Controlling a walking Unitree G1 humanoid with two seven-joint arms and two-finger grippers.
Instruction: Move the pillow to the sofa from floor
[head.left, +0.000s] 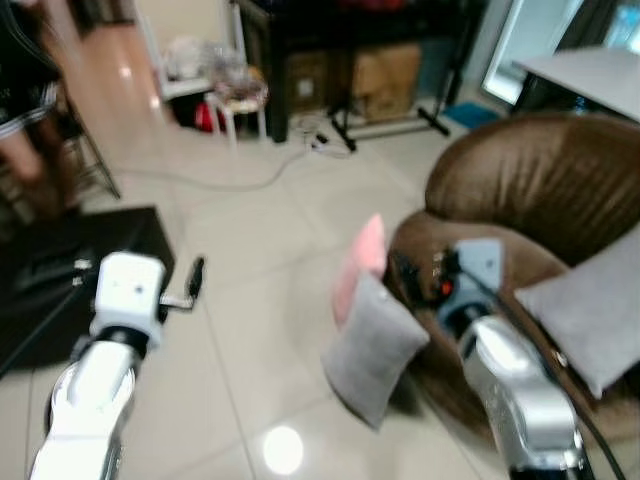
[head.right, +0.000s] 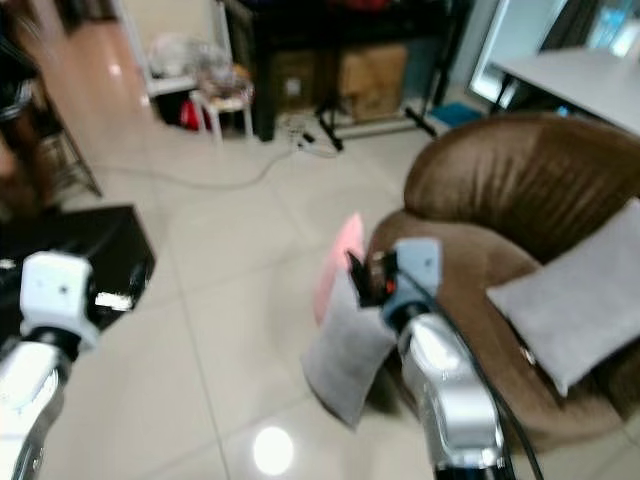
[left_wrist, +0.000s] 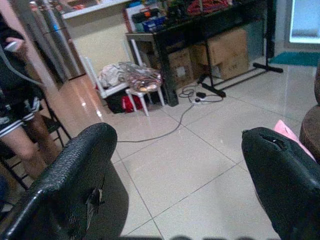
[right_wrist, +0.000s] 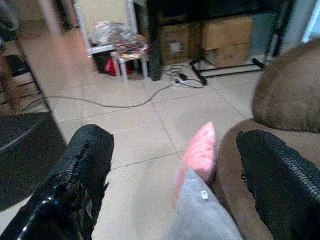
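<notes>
Leaning grey pillow (head.left: 372, 347) against sofa (head.left: 530, 190), floor (head.left: 250, 250) beside.

A: Which colours stand out?
B: A grey pillow (head.left: 372, 348) and a pink pillow (head.left: 360, 262) against the brown sofa (head.left: 540, 180), on a pale beige floor (head.left: 260, 240).
A: And the claws?
B: Black fingers (right_wrist: 85, 175), silver arms.

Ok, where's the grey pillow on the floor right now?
The grey square fabric pillow stands on the tiled floor, leaning against the brown fabric sofa with a pink pillow behind it, just ahead of the open right gripper.
</notes>
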